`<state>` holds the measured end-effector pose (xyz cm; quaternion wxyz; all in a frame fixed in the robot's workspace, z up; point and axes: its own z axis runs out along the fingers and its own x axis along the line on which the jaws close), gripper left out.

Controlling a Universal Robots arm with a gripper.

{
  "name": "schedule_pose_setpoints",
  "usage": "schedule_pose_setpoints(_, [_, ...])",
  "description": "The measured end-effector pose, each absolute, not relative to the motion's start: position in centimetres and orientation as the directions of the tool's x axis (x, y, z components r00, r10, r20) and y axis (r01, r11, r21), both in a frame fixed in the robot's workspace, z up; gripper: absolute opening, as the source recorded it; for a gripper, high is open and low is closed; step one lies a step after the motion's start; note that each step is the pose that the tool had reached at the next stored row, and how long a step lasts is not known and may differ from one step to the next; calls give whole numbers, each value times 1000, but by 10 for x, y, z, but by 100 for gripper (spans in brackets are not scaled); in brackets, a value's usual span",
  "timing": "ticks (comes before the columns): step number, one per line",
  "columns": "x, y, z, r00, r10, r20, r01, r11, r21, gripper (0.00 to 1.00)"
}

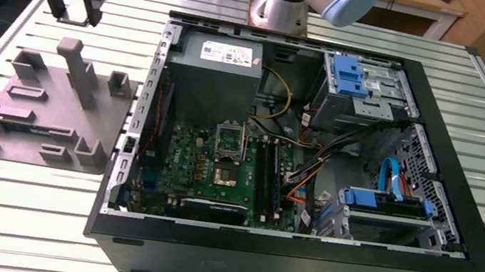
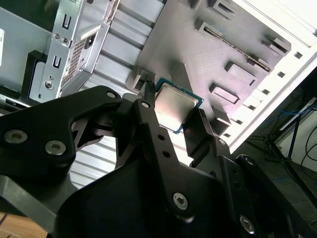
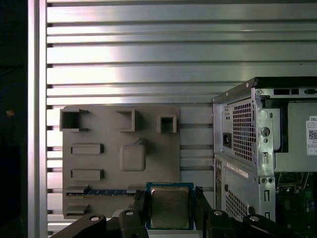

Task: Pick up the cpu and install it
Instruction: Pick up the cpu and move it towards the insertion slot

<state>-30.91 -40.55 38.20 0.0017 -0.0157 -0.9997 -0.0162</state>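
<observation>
Gripper [image 3: 170, 208], jaws closed on cpu [image 3: 170, 206], aloft near grey tray [image 3: 109, 162], computer case [image 3: 245, 148] beside

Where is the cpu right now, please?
The cpu is clamped in the gripper, which hangs at the exterior view's upper left, near the grey tray and outside the computer case.

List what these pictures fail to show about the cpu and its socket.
- Underside of the cpu: faces away in both wrist views.
- Pins and latch of the motherboard socket: exterior view, too small to tell.
- Part of the tray: first wrist view, covered by the gripper.
- Upper part of the arm: exterior view, cut off by the top edge.
</observation>
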Motion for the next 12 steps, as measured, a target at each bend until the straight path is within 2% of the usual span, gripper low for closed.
schedule_pose_setpoints(12, [-306,-406,382,-1000,31,4,31,999,32,47])
